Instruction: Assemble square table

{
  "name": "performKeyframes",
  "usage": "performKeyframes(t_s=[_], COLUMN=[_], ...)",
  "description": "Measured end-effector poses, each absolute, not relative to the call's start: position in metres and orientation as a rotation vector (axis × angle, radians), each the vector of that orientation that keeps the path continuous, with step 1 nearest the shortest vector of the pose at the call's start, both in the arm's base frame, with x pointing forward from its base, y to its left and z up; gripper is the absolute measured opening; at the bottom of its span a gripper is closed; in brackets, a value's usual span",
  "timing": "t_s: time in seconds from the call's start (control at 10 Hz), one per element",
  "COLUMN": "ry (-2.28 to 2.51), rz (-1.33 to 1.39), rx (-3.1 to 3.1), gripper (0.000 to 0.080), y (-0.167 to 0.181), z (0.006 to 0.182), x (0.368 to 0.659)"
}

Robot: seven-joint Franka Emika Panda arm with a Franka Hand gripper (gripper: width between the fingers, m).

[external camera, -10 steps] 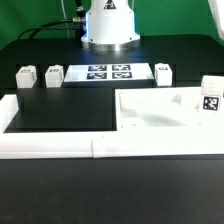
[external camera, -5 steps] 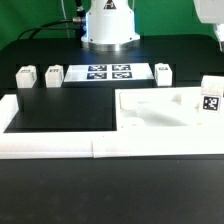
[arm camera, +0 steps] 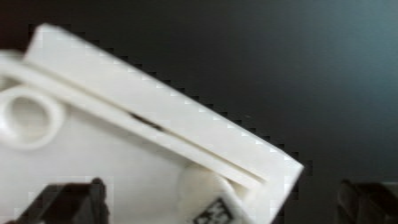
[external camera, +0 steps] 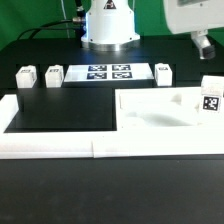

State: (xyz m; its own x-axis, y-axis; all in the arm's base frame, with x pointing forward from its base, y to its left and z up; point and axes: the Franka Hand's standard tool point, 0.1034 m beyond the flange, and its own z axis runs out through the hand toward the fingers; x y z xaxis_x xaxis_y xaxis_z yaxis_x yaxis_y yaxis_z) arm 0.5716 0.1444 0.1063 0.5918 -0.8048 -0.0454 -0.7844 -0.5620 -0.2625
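The white square tabletop lies flat at the exterior view's right, inside the border wall. One white tagged leg stands at its right corner. Three more legs stand in a row near the back. My gripper hangs open above the right leg, well clear of it. In the wrist view the tabletop's corner fills the picture, the leg's tag shows below, and my gripper straddles it with dark fingers wide apart and holding nothing.
The marker board lies in front of the robot base. A long low white border wall runs along the front and up the left side. Black table surface lies inside the wall.
My gripper has come into the exterior view from the upper right and moved leftward above the right leg. No part has moved.
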Motion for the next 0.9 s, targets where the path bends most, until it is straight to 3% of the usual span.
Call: performKeyframes(t_s=[0.2, 0.4, 0.7, 0.9], ry=[1.082, 0.880, 0.712, 0.486], rz=[-0.124, -0.134, -0.151, 0.025], rx=[-2.714, -2.830, -2.885, -2.941], gripper=[0.0649, 0.0649, 0.0649, 0.0649], y=[0.126, 0.122, 0.119, 0.121], z=[0.086, 0.076, 0.077, 0.069], x=[0.530, 0.507, 0.509, 0.492])
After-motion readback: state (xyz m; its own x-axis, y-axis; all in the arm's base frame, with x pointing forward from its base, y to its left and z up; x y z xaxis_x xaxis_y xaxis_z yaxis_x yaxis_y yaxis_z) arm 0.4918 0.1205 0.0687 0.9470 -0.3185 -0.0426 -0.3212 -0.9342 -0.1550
